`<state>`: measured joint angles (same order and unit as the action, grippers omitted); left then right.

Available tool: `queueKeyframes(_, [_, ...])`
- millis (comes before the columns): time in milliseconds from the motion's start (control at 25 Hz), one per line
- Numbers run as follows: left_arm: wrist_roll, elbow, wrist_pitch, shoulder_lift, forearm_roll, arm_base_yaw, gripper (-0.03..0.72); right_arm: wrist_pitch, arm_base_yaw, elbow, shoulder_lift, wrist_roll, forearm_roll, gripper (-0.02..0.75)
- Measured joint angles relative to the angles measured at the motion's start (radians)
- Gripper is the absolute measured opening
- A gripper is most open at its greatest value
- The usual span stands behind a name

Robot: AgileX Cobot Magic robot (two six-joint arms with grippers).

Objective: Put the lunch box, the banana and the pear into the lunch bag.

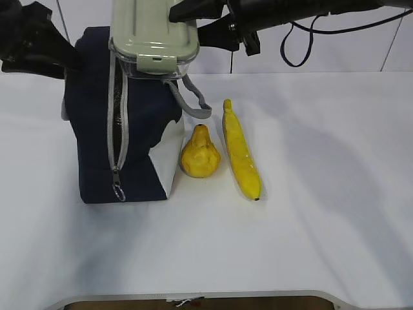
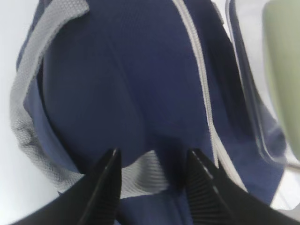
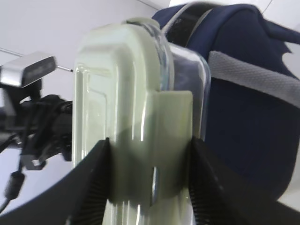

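We find the right gripper (image 3: 147, 178) clamped on the lunch box (image 1: 153, 39) atop the lunch bag (image 1: 129, 129); left gripper (image 2: 152, 173) closing on bag fabric (pear (image 1: 200, 153), banana (image 1: 242, 152) beside).

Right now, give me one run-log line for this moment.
right gripper: shut on lunch box above lunch bag | left gripper: closing on bag's edge | pear, banana: on table

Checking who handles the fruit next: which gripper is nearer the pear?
Right. The right gripper holds the lunch box above the lunch bag, up-left of the pear; the left gripper is closing on the bag's far side.
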<state>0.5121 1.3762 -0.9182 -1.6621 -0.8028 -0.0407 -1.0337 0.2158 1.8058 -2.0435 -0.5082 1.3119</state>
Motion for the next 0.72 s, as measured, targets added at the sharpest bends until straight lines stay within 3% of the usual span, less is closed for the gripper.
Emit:
queueKeyframes(160, [0.004, 0.012, -0.007, -0.060, -0.016, -0.005, 0.306, -0.002, 0.030, 0.000, -0.011, 0.000, 0.008, 0.379])
queueKeyframes(280, [0.004, 0.014, -0.014, -0.068, -0.036, -0.005, 0.106, -0.006, 0.056, 0.000, -0.021, 0.000, 0.008, 0.379])
queueKeyframes(360, [0.006, 0.016, -0.018, -0.068, -0.040, -0.005, 0.039, -0.010, 0.069, 0.000, -0.037, 0.000, 0.011, 0.379])
queueKeyframes(720, [0.006, 0.018, -0.031, -0.068, -0.042, -0.005, 0.021, -0.063, 0.073, 0.027, -0.074, 0.003, 0.121, 0.379])
